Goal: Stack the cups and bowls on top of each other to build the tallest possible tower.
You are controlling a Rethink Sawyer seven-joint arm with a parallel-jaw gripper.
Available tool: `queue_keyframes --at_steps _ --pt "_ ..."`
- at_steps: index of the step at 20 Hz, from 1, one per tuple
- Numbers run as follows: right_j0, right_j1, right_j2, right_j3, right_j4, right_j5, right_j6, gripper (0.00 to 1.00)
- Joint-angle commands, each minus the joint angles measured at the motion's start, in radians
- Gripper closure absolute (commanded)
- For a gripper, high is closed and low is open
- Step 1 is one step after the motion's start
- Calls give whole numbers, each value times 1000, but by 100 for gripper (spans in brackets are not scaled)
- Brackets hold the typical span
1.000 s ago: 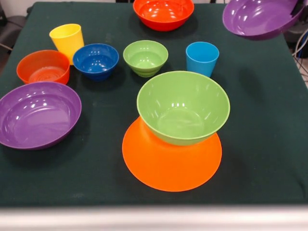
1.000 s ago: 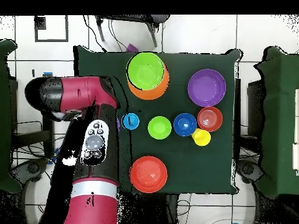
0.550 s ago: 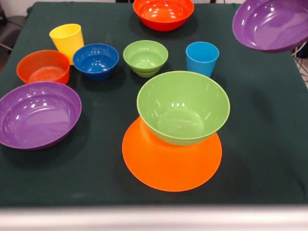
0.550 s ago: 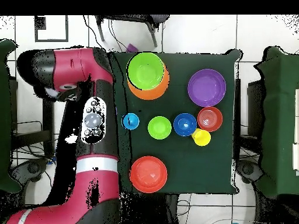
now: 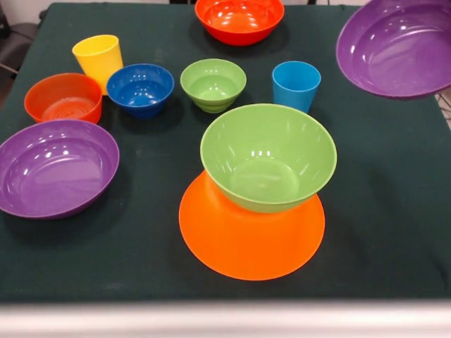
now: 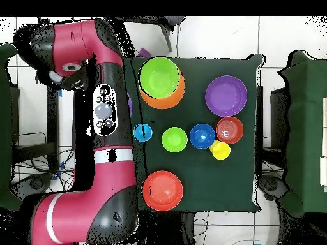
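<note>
The raised purple bowl (image 5: 398, 48) has drifted a little lower and further into the front view than half a second ago, now tilted with its inside facing the camera and hanging above the table's edge, clear of everything on the cloth; in the overhead view the red and black arm (image 6: 102, 121) has straightened along the table's side and covers that bowl but for a sliver of purple; the gripper itself shows in neither view, so whether its claw is apart or clamped cannot be told; nothing on the table has shifted. The tower (image 5: 257, 204) stands as the upturned orange bowl (image 5: 243, 243) with the large green bowl (image 5: 268, 156) sitting upright on it, set toward one side of the base; just beyond it are the light blue cup (image 5: 296, 84) and the small green bowl (image 5: 213, 84); the dark blue bowl (image 5: 140, 89) sits touching or nearly touching the yellow cup (image 5: 98, 60), with a red-orange bowl (image 5: 63, 97) beside them; the second purple bowl (image 5: 55, 167) rests apart near one edge; the larger red-orange bowl (image 5: 239, 19) sits alone at the far side. The table (image 5: 380, 211) is covered in dark green cloth; around it the overhead view shows a white tiled floor (image 6: 217, 38) with loose cables (image 6: 38, 172) and other green-covered tables (image 6: 306, 127) on either side.
</note>
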Motion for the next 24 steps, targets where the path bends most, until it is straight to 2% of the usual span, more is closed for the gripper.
queue_keyframes --at_steps 1,5,9,12,17,24 --pt "-32 107 -121 -286 25 177 -114 100" --pt "-48 144 -275 -321 155 206 -124 100" --pt "-76 175 -503 -344 352 207 -136 100" --pt "-101 200 -660 -350 487 154 -164 100" --pt "-143 246 -892 -355 665 28 -216 100" --pt "-202 256 -1219 -352 908 -77 -297 100"
